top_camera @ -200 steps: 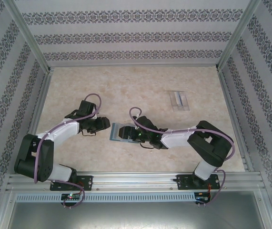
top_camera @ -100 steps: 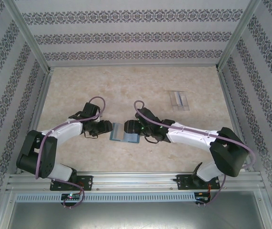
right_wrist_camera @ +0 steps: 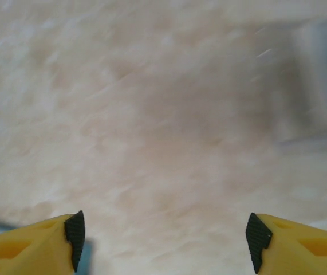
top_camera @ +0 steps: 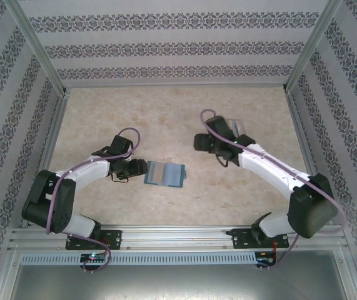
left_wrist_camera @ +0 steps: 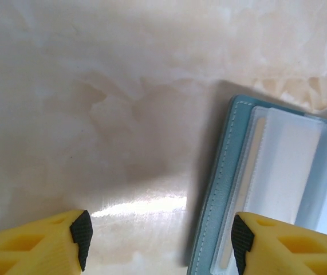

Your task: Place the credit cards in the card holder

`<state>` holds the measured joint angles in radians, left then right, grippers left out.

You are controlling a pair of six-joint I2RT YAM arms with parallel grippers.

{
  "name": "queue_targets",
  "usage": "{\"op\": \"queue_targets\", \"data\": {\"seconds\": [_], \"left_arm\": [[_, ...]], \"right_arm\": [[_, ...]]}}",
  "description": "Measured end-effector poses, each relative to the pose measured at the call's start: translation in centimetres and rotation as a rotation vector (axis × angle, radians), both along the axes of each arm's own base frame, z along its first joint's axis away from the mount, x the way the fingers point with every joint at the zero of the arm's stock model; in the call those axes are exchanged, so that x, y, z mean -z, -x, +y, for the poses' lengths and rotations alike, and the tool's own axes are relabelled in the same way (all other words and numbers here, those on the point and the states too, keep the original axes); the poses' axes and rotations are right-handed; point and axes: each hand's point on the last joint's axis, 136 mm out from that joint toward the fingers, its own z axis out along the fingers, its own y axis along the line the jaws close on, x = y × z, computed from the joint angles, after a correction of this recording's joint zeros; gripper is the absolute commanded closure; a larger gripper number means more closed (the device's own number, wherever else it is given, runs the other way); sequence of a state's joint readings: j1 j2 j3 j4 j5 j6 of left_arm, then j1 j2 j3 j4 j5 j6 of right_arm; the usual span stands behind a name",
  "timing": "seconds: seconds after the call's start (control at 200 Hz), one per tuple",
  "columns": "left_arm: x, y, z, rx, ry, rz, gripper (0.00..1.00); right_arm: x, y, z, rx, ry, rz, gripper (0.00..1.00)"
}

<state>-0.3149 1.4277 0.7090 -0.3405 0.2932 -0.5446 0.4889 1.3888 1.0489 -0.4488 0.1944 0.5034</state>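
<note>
A small flat teal-blue bifold card holder (top_camera: 164,174) lies opened flat on the beige marbled tabletop (top_camera: 165,112), in the lower middle of the overhead frame. Its left half looks pale grey and its right half teal.

The left hand (top_camera: 140,167) sits just beside the holder's left edge. In the left wrist view that hand (left_wrist_camera: 162,240) is spread wide, its yellow fingers (left_wrist_camera: 31,243) tipped with black pads at the bottom corners and nothing pinched between them. The card holder (left_wrist_camera: 278,189) fills the right side of that frame. Its stitched teal border runs between the two fingers, and the right-side finger hangs over its clear plastic pockets. A pale tan strip (left_wrist_camera: 258,152) shows under the nearest pocket, possibly a card's edge, though the view is too close to be sure.

The right hand (top_camera: 198,142) is well apart from the holder, up and to the right of it in the overhead frame. In its wrist view the right hand (right_wrist_camera: 166,235) is spread apart over bare tabletop, gripping nothing, with a blurred grey-blue shape (right_wrist_camera: 315,80) at the upper right.
</note>
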Motion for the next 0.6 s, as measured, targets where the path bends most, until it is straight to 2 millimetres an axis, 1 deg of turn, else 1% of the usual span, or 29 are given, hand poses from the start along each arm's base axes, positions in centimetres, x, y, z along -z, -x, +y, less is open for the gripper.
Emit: {"op": "queue_targets", "data": {"seconds": [0.055, 0.12, 0.17, 0.235, 0.295, 0.415, 0.495, 0.6], "left_arm": [[-0.4, -0.1, 0.2, -0.006, -0.007, -0.014, 0.32], [-0.8, -0.2, 0.3, -0.009, -0.007, -0.028, 0.31], [-1.0, -0.3, 0.3, -0.01, -0.007, -0.037, 0.31], [-1.1, -0.3, 0.4, -0.012, -0.01, -0.042, 0.3], [-1.1, -0.2, 0.6, -0.016, -0.021, -0.038, 0.3], [-1.1, 0.0, 0.8, -0.019, -0.03, -0.034, 0.29], [-1.2, 0.3, 1.0, -0.022, -0.039, -0.03, 0.28], [-1.5, 0.5, 1.1, -0.022, -0.05, -0.036, 0.27]], "right_arm": [[-0.7, -1.0, -2.4, 0.036, 0.054, -0.019, 0.16], [-0.8, -2.2, -5.1, 0.077, 0.106, -0.014, 0.13], [-0.5, -3.1, -6.7, 0.096, 0.138, 0.004, 0.12], [0.2, -4.4, -8.2, 0.104, 0.176, 0.033, 0.1], [1.2, -5.6, -9.0, 0.09, 0.21, 0.063, 0.09], [3.7, -7.2, -9.2, 0.035, 0.279, 0.144, 0.09], [5.3, -7.6, -9.4, 0.012, 0.326, 0.194, 0.08], [6.7, -7.7, -10.1, -0.002, 0.388, 0.259, 0.08]]}}
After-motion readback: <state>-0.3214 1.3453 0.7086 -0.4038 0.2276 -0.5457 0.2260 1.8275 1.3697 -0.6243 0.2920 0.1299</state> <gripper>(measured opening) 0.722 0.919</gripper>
